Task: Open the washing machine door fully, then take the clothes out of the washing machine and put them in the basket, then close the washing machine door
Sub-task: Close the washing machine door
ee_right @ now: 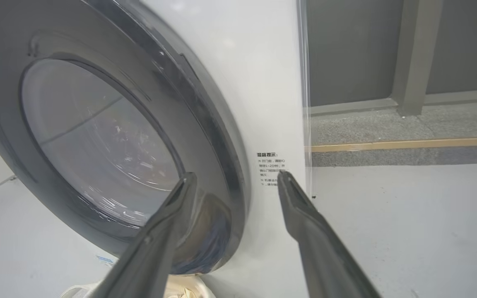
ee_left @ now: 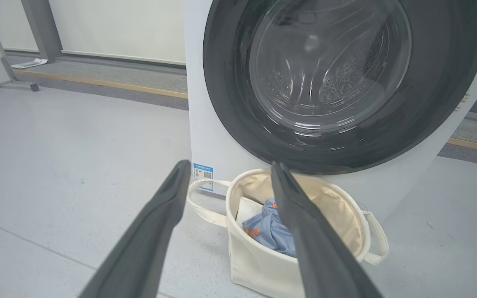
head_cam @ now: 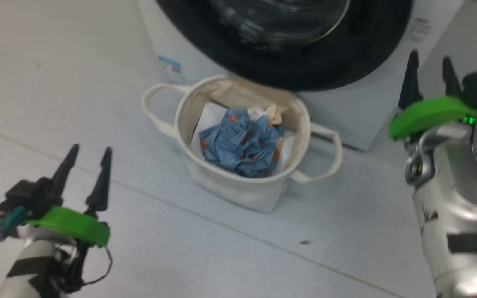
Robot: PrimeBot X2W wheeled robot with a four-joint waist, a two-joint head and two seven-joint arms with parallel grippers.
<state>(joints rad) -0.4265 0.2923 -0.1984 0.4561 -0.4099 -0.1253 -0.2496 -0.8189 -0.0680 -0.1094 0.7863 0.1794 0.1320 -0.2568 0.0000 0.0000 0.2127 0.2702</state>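
With the clothes [head_cam: 242, 145] heaped in the basket [head_cam: 238, 192] at centre and the washing machine door [head_cam: 346, 54] at 12 o'clock seemingly shut, your left gripper [head_cam: 91, 148] at 8 o'clock and right gripper [head_cam: 430, 55] at 2 o'clock hang back, fingers spread and empty, likely because nothing needs holding.

Left fingers [head_cam: 101, 182] and right fingers [head_cam: 410, 82] spread apart, empty

Pale grey floor [ee_left: 56, 165] w/ seams, tan strip [ee_left: 97, 82] along kerb [ee_left: 110, 74], white wall [ee_left: 118, 29], grey post [ee_left: 42, 29]
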